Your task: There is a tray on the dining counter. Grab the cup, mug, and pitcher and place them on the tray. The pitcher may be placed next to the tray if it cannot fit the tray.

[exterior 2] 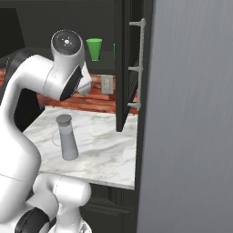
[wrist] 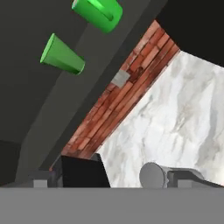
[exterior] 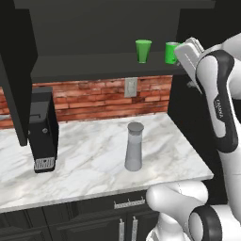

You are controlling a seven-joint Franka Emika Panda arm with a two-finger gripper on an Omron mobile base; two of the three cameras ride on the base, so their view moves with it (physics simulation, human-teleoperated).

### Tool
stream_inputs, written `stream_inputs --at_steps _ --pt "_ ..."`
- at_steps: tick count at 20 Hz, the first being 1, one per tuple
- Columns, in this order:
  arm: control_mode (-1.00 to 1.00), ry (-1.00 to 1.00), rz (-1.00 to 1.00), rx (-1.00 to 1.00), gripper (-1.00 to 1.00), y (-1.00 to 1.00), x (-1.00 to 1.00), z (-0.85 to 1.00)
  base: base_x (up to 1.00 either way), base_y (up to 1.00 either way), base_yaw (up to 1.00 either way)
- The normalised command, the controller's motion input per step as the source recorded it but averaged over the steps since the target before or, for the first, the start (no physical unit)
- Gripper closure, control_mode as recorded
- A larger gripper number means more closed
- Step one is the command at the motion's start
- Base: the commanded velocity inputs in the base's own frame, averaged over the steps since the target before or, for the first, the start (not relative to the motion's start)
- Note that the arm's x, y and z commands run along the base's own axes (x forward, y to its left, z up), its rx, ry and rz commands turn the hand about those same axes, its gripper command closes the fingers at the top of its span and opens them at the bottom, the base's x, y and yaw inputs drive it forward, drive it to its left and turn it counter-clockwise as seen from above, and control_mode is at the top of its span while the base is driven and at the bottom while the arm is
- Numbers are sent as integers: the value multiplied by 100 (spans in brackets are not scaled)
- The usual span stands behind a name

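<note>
Standing alone near the middle of the white grey-veined marble surface backed by red brick: one tall slim grey pitcher with a darker round lid, upright, bare marble open on all sides, front edge and right end of the slab well apart from it. At the left, against the dark cabinet side, one black coffee machine. Overhead on the dark shelf, one small bright green tapered cup without a handle and, just right of it and apart, one bright green cylindrical mug, partly covered by the white arm's hand, handle not made out. In the right base view, mug mostly cut off behind the tall dark cabinet door with a long metal handle, cup in plain sight. Claw released, jaws wide, grasping nothing, raised near shelf height beside the mug; only two dark tips visible at the bottom of the hand view.
</note>
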Motion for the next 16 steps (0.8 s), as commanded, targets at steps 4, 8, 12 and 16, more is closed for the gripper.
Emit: stream_inputs --at_steps 4,8,12,16 --pt "-100 -14 -4 14 -100 0 10 45 0 0 0" --pt "-100 -7 -7 8 -100 1 37 38 0 0 0" --pt "-100 -1 -4 5 -100 1 39 40 0 0 0" --pt "-100 0 -4 7 -100 0 28 37 0 0 0"
